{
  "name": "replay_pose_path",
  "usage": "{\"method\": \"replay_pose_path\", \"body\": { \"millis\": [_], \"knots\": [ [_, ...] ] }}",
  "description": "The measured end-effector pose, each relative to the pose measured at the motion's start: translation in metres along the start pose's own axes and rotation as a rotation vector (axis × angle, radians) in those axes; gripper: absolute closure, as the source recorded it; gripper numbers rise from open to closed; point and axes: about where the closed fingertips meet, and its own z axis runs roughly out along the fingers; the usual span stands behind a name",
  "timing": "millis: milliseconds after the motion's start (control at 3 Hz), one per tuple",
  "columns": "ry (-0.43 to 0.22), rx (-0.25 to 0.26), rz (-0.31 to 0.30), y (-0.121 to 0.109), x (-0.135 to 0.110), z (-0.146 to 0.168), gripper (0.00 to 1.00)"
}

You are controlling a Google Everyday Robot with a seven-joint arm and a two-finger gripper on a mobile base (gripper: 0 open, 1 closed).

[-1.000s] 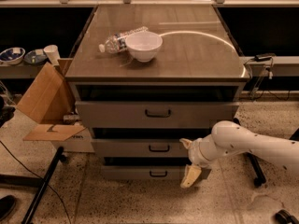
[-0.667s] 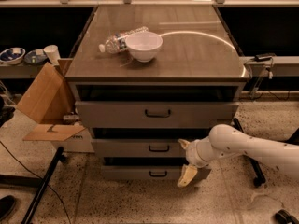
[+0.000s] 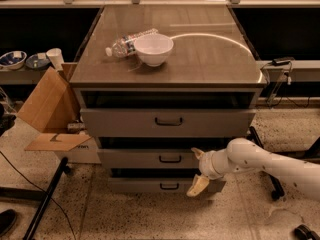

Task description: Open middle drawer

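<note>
Claw (image 3: pixel 198 170) beside middle drawer (image 3: pixel 135 159) front, handle (image 3: pixel 170 158) unblocked, cardboard box (image 3: pixel 47 106) well left.

– Where is the gripper (image 3: pixel 196 170)?
– Low at the cabinet front. Its fingers are spread, one tip up and one down, over the right end of the middle drawer (image 3: pixel 135 159).
– And the handle?
– The black bar handle (image 3: pixel 170 159) sits just left of the upper finger, not touched.
– Anything else?
– High above the gripper and leftward, a white bowl (image 3: pixel 153 49) stands on the cabinet top (image 3: pixel 210 59), a plastic bottle (image 3: pixel 127 41) just beside it. A cardboard box (image 3: pixel 47 109) stands well off to the left.
</note>
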Motion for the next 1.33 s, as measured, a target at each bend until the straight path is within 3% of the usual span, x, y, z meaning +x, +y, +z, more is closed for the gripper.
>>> {"method": "replay_pose_path", "body": {
  "millis": [667, 1333],
  "knots": [
    [-0.098, 0.084, 0.081, -0.019, -0.004, 0.001, 0.0],
    [-0.117, 0.102, 0.092, -0.026, -0.011, -0.001, 0.0]
  ]
}}
